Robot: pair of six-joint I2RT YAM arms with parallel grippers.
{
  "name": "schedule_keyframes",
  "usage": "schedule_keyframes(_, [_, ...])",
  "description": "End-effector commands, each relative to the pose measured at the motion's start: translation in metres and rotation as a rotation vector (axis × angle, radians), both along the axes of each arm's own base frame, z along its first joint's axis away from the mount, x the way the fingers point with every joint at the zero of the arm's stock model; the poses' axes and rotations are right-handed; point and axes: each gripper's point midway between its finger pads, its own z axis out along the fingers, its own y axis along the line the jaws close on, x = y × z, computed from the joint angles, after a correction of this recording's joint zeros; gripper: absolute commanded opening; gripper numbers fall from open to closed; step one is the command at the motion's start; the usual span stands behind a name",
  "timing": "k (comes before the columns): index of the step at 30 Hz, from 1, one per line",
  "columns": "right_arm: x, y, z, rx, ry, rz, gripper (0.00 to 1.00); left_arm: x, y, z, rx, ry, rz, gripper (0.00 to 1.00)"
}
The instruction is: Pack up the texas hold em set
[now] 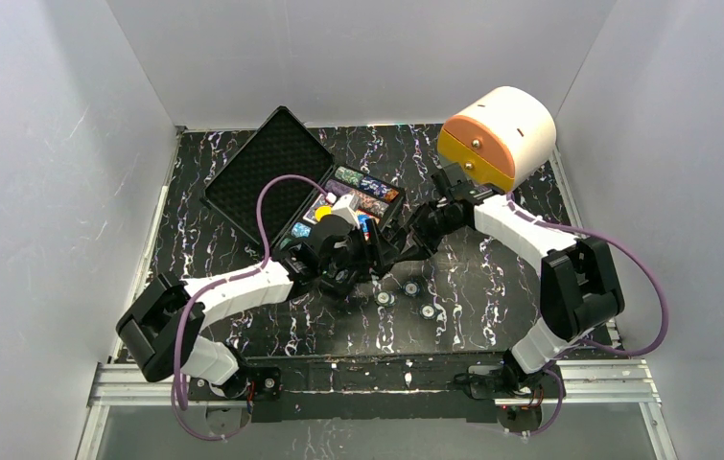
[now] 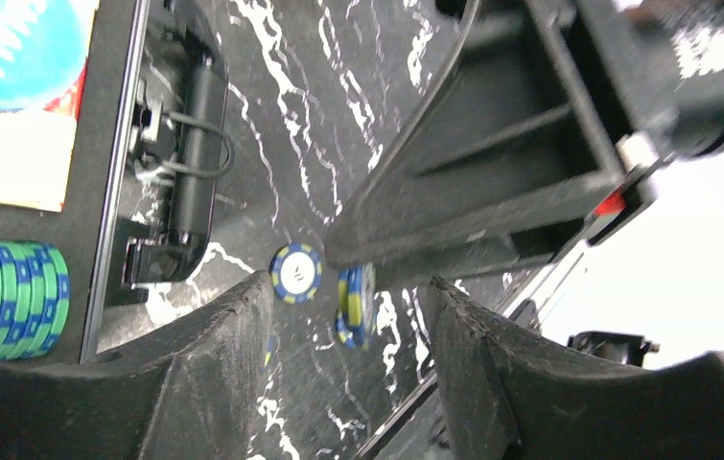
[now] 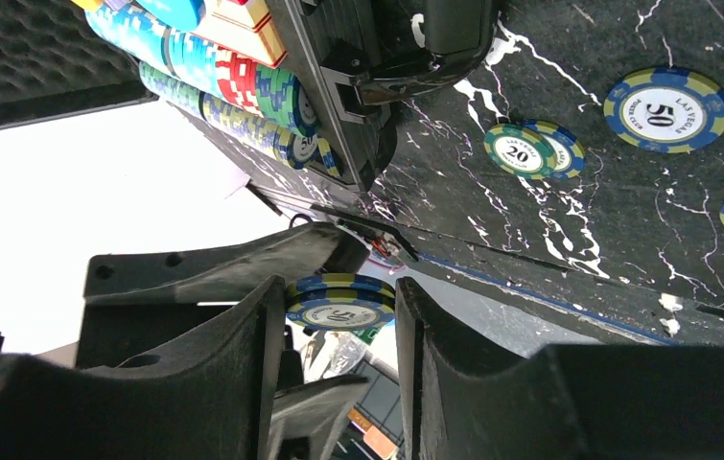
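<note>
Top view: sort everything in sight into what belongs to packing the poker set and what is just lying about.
Belongs to the job:
open black case
chip rows in it
loose chips on the table
held chip stack

Just lying about:
cream-and-orange round drawer box

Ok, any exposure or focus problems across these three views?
Top external: even light, no glare, but the loose chips are too small to read. Left wrist: the frame's right side is blown out white, and the flat chip is too soft to read. Right wrist: white burn-out at frame left, yet the held 50 chip reads sharp.
</note>
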Motion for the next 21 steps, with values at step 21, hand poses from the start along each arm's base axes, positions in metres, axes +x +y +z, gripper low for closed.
schedule_keyframes(21, [0.000,-0.001,0.027,0.078,-0.026,-0.043,0.31,0.030,-0.007,0.031,-0.093,0.026,0.125,0.29])
